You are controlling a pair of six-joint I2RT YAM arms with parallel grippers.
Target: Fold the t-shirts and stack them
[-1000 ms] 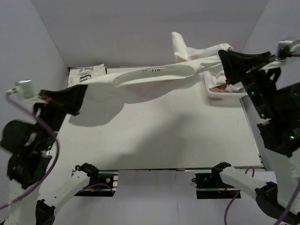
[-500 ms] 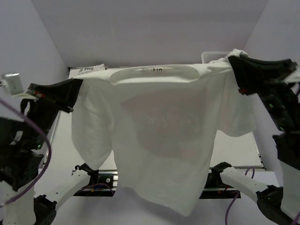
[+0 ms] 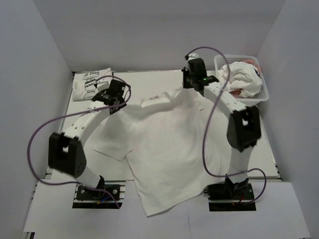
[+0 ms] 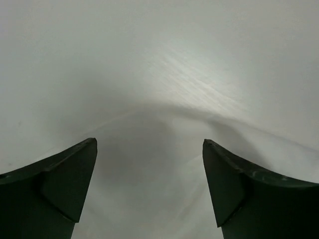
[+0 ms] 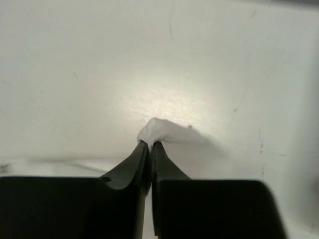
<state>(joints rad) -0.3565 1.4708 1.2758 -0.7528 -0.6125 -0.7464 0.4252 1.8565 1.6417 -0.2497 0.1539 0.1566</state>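
Note:
A large white t-shirt (image 3: pixel 164 149) lies spread flat on the table, collar (image 3: pixel 158 99) toward the back and hem hanging over the near edge. My left gripper (image 3: pixel 115 95) hovers at its left shoulder, and in the left wrist view it (image 4: pixel 149 142) stands wide open above white cloth (image 4: pixel 159 74), holding nothing. My right gripper (image 3: pixel 193 83) is at the shirt's right shoulder. The right wrist view shows it (image 5: pixel 150 143) pinching a small tuft of the white cloth (image 5: pixel 158 128). A folded t-shirt with black cartoon and lettering (image 3: pixel 92 82) lies at the back left.
A white lattice basket (image 3: pixel 220 62) at the back right holds more crumpled t-shirts (image 3: pixel 243 77), white with some red or pink showing. White walls close in the back and both sides. Both arms stretch far out over the table.
The shirt was held up stretched between both grippers; now it lies flat on the table. Both arms have come down and inward, and the left gripper has let go and opened.

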